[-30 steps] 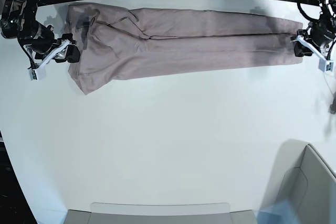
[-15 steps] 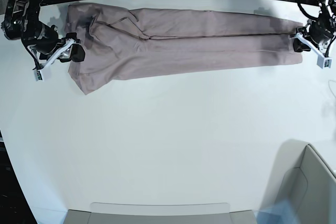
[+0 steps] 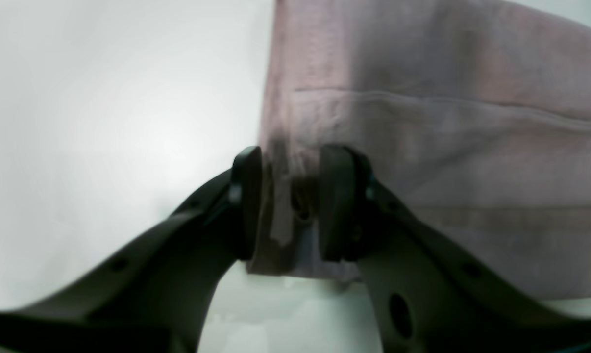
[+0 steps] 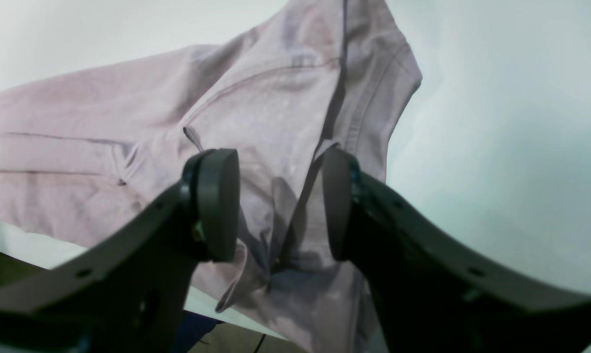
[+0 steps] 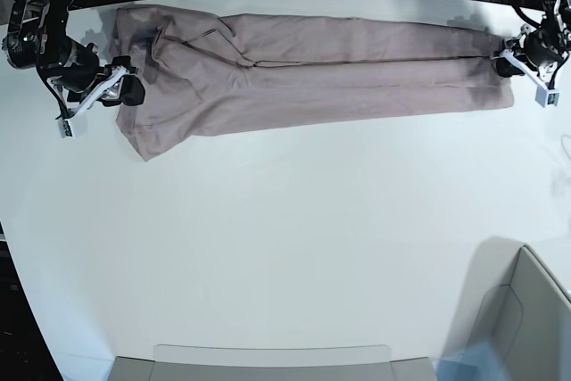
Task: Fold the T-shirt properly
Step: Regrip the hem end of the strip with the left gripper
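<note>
The T-shirt (image 5: 339,69) lies as a long, narrow mauve-pink strip across the far part of the white table (image 5: 285,220). My left gripper (image 5: 513,53) is at its right end. In the left wrist view the left gripper (image 3: 291,157) stands open, its dark fingers straddling the hemmed edge of the T-shirt (image 3: 447,147). My right gripper (image 5: 125,86) is at the strip's left end. In the right wrist view the right gripper (image 4: 280,157) is open over the bunched T-shirt (image 4: 129,137), with a raised fold between its pads.
A grey bin (image 5: 526,318) stands at the near right corner. A pale tray edge (image 5: 272,359) runs along the near side. Dark cables and arm bases crowd the far edge. The table's edge shows low in the right wrist view (image 4: 11,245).
My left gripper has slid toward the far edge along the shirt's right end. My right gripper stayed almost still. The shirt has barely moved.
</note>
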Robot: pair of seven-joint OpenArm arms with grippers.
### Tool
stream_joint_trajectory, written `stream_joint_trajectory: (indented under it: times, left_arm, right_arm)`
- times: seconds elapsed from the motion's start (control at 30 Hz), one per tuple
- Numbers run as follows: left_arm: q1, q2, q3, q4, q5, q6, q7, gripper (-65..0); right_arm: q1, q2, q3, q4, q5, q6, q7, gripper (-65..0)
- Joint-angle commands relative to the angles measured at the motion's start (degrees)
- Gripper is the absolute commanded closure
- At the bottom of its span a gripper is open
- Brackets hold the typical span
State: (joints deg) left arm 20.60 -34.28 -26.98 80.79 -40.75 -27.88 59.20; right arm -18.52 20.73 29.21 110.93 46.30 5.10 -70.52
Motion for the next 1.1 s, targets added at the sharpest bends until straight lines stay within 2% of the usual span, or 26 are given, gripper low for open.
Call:
stream_joint_trajectory:
  times: [0.0, 0.4, 0.67, 0.7, 0.77, 0.83, 0.87, 0.9, 1.07]
  left_arm:
    - [-0.25, -1.54, -0.49, -0.13, -0.26, -0.03, -0.69, -19.7]
    - [0.02, -1.63, 0.65, -8.13, -0.26, -0.12, -0.78, -19.7]
    - [-1.39, -1.37, 19.55, -13.85, -0.43, -0.65, -5.18, -19.3]
    - [-1.57, -1.37, 20.96, -13.85, -0.61, -1.53, -5.09, -19.1]
    - [-1.66, -1.28, 22.98, -13.85, -0.70, -6.63, -4.91, -15.2]
    - [-1.74, -1.19, 24.21, -13.85, -0.52, -11.81, -4.83, -6.4]
    - [-1.74, -0.75, 24.39, -13.94, -0.43, -12.12, -4.83, -1.6]
    - [-1.74, -0.31, 24.21, -14.02, -0.35, -12.12, -4.83, 0.0]
    - [-1.83, -0.31, 24.04, -13.94, -0.52, -12.12, -4.91, 0.0]
  right_arm:
    - [0.46, 0.94, 0.28, 0.76, 0.86, -0.49, -0.03, -28.3]
    - [0.46, 1.20, 0.28, 0.76, 0.86, -0.49, -0.03, -28.3]
    - [0.55, 1.29, 0.37, 0.85, 1.21, -0.49, -0.03, -28.3]
    - [0.55, 1.55, 0.37, 0.85, 1.21, -0.49, -0.03, -28.3]
    - [0.28, 2.26, 0.46, 0.85, 1.21, -0.49, -0.03, -28.3]
    - [0.19, 2.43, 0.55, 0.85, 1.21, -0.49, -0.03, -28.3]
    - [0.19, 2.43, 0.63, 0.85, 1.21, -0.49, -0.03, -28.3]
    - [0.19, 2.43, 0.72, 0.85, 1.21, -0.49, -0.03, -28.3]
    - [0.28, 2.52, 0.72, 0.93, 1.21, -0.49, -0.03, -28.3]
